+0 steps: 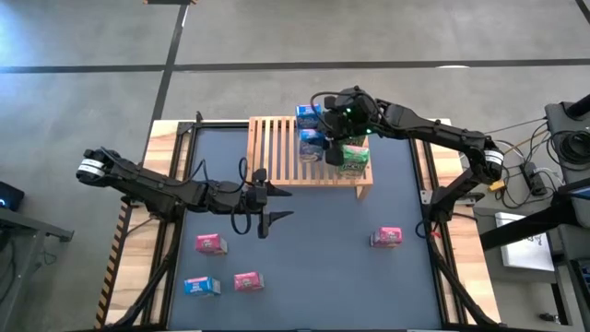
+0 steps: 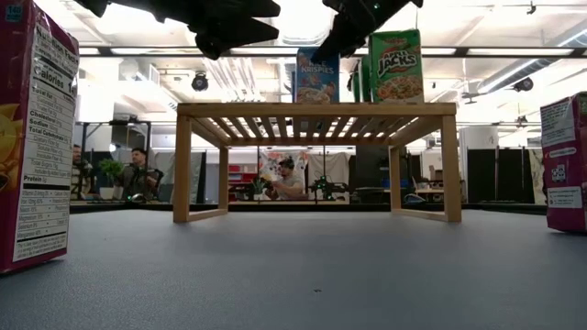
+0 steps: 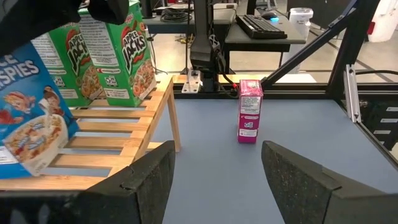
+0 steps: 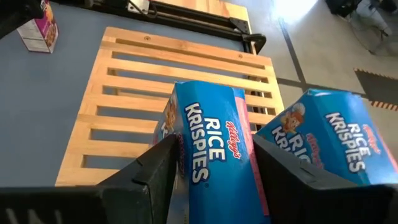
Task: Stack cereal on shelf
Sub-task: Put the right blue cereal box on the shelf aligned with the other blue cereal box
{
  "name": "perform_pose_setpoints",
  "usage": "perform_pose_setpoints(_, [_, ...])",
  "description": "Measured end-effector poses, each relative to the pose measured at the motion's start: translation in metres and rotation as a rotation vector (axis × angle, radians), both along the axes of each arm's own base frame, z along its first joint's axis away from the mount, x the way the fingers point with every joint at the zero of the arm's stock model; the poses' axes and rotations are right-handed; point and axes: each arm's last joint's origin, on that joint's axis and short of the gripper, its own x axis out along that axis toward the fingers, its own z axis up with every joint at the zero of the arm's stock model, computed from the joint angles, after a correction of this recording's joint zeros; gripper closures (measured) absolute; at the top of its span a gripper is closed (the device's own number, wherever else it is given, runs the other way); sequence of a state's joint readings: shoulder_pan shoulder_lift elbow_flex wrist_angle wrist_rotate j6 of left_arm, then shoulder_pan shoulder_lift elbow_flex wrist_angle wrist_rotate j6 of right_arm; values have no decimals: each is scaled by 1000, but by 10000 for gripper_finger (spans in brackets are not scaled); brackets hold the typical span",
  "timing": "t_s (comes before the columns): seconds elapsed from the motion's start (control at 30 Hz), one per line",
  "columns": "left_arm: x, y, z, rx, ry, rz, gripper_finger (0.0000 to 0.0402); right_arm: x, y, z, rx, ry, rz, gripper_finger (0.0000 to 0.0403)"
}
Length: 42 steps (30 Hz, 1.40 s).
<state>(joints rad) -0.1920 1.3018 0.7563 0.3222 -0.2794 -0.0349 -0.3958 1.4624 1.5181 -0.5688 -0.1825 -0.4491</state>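
Observation:
The wooden slatted shelf (image 1: 277, 152) stands at the table's far middle. On its right part stand two blue cereal boxes (image 1: 313, 140) (image 1: 309, 112) and green ones (image 1: 353, 155) (image 3: 118, 56). My right gripper (image 4: 214, 168) reaches over the shelf from the right and is shut on the nearer blue box (image 4: 211, 143); the other blue box (image 4: 336, 143) stands beside it. My left gripper (image 1: 281, 205) hangs open above the table just in front of the shelf, holding nothing. Three pink boxes (image 1: 211, 243) (image 1: 249, 281) (image 1: 386, 237) and a blue one (image 1: 201, 287) stand on the table. My right gripper has the nearer blue box between its two fingers, one on each of two opposite sides (image 4: 177, 155) just below the top panel. The fingers come slanting down from the table's right. The box stands upright with its bottom on the slats (image 2: 316, 99).
The shelf's left half (image 4: 137, 93) is bare slats. Black frame rails (image 1: 171, 184) run along the table's left and right edges. Beyond the table, people sit at desks (image 2: 289, 179).

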Motion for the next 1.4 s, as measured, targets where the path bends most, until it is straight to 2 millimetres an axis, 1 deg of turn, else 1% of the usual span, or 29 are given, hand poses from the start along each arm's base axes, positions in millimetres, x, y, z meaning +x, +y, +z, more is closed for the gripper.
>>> perform_pose_setpoints(0.17, [0,0,0,0,0,0,178,2,-1,3,-26,-31,8,227])
perform_pose_setpoints(0.53, [0,0,0,0,0,1,178,2,-1,3,-49,-26,23,227])
perform_pose_setpoints(0.87, [0,0,0,0,-1,1,178,10,-4,-7,-51,-2,31,227])
perform_pose_setpoints(1.2, [0,0,0,0,-1,1,178,11,-5,-4,-69,-27,27,227])
perform_pose_setpoints(1.4, [0,0,0,0,-1,1,178,11,-6,-5,-90,-12,-11,227])
